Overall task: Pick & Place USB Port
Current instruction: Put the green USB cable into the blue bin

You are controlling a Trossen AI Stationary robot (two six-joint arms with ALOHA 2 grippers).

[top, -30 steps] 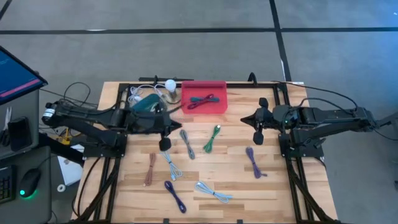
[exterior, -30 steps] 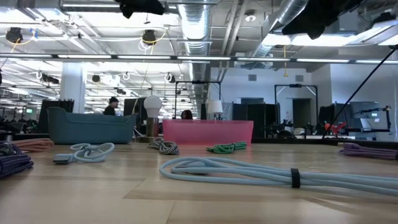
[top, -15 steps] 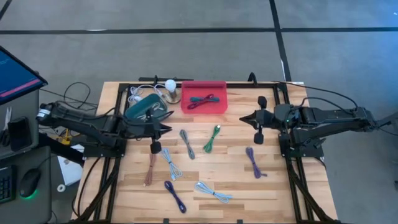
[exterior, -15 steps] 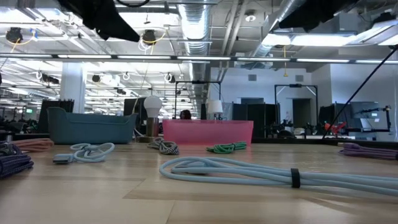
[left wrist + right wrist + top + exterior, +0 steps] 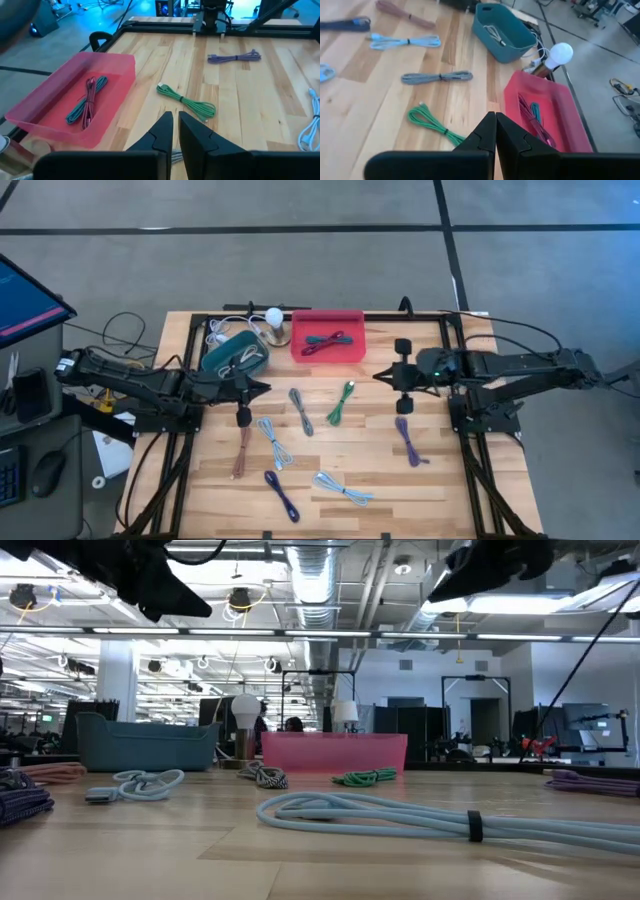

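Note:
Several coiled USB cables lie flat on the wooden table: green (image 5: 340,402), grey striped (image 5: 300,410), light blue (image 5: 277,443), brown (image 5: 242,452), dark blue (image 5: 282,493), another light blue (image 5: 343,488) and purple (image 5: 410,440). A red tray (image 5: 352,352) at the far edge holds a teal and a red cable (image 5: 86,101). A teal bin (image 5: 235,352) holds a white cable. My left gripper (image 5: 265,387) hovers shut and empty beside the bin. My right gripper (image 5: 379,377) hovers shut and empty, to the right of the green cable (image 5: 432,123).
A lamp with a white bulb (image 5: 273,315) stands between the bin and the red tray. Loose white wires (image 5: 222,328) lie behind the bin. Black frame rails (image 5: 455,340) run along the table's far edge and sides. Both arms show high above the table in the low view.
My left gripper has drawn back toward the table's left edge, away from the grey striped cable, and now hovers beside the teal bin. My right gripper has moved toward the table's left, closer to the green cable. No cable has moved.

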